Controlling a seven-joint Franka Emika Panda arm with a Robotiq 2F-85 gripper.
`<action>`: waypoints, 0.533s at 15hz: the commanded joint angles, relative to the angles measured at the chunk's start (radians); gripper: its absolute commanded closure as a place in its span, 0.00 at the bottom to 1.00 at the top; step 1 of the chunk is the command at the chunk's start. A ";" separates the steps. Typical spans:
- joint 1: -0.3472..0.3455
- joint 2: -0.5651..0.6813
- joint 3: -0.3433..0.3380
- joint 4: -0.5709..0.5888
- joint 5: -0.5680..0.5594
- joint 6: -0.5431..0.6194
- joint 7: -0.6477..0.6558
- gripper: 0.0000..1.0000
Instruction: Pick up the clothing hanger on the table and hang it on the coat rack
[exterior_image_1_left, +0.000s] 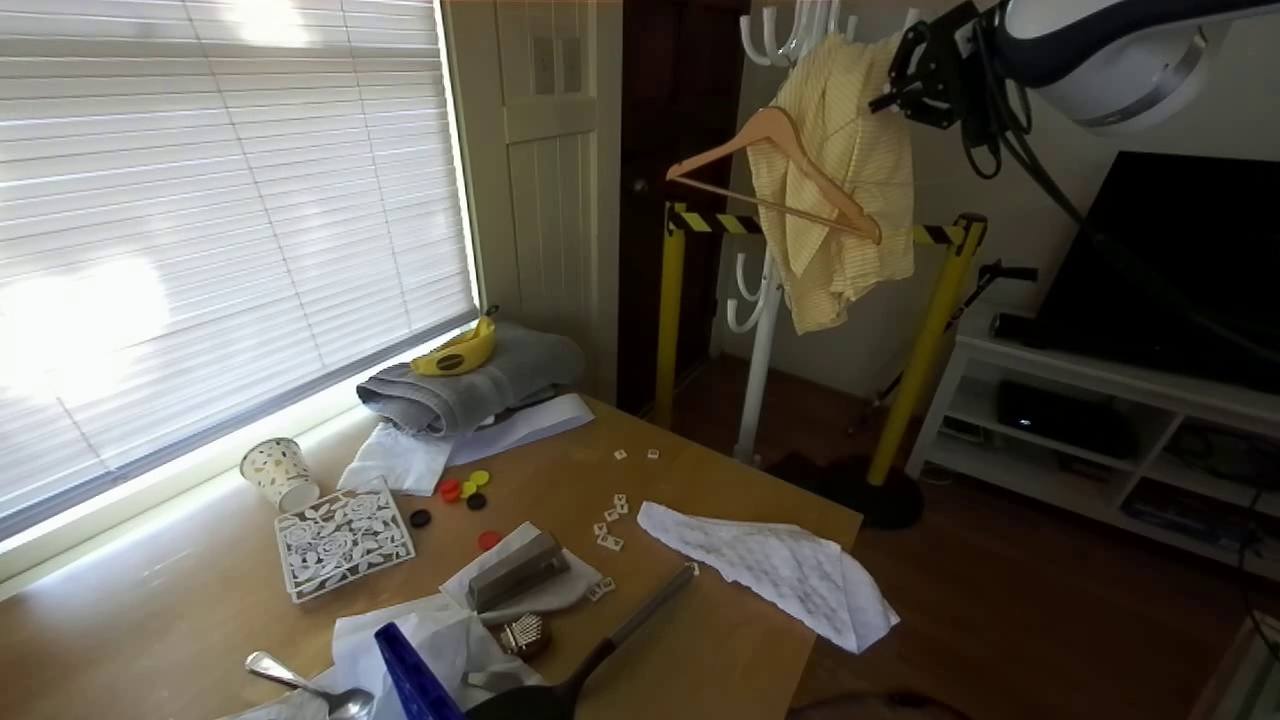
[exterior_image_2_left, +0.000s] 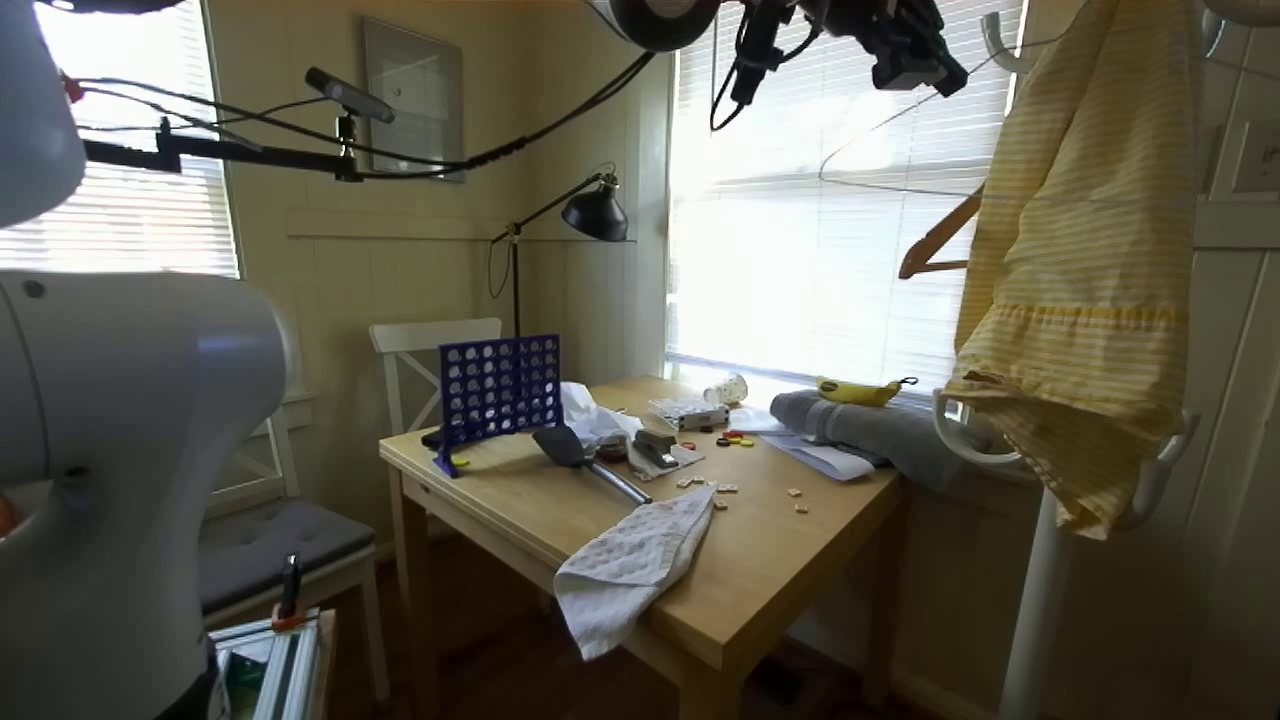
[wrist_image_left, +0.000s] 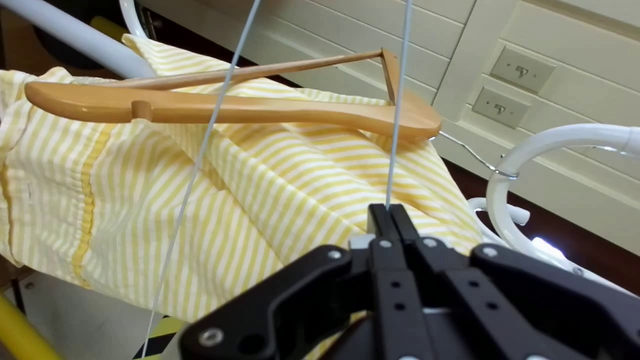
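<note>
My gripper (wrist_image_left: 388, 206) is shut on a thin wire clothing hanger (wrist_image_left: 401, 75), pinching one sloping side. The hanger's straight bottom wire crosses the left half of the wrist view. In an exterior view the wire hanger (exterior_image_2_left: 880, 187) shows faintly in the air before the window, below my gripper (exterior_image_2_left: 955, 82). The white coat rack (exterior_image_1_left: 757, 370) stands past the table (exterior_image_1_left: 740, 650). Beside the rack's upper part hovers my gripper (exterior_image_1_left: 880, 103). One curved rack hook (wrist_image_left: 590, 135) lies right of my fingertips. Whether the wire hanger's hook touches the rack, I cannot tell.
Yellow-striped cloth (exterior_image_1_left: 850, 120) and a wooden hanger (exterior_image_1_left: 770, 125) hang at the rack, close to my gripper. Two yellow posts (exterior_image_1_left: 925, 350) with striped tape stand around it. A white TV stand (exterior_image_1_left: 1060, 345) is nearby. The table bears a white cloth (exterior_image_1_left: 770, 570) and small items.
</note>
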 joint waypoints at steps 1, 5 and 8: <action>-0.072 -0.010 0.046 0.068 0.101 -0.051 -0.078 0.99; -0.143 -0.004 0.107 0.129 0.141 -0.097 -0.115 0.99; -0.196 -0.012 0.179 0.167 0.154 -0.134 -0.124 0.99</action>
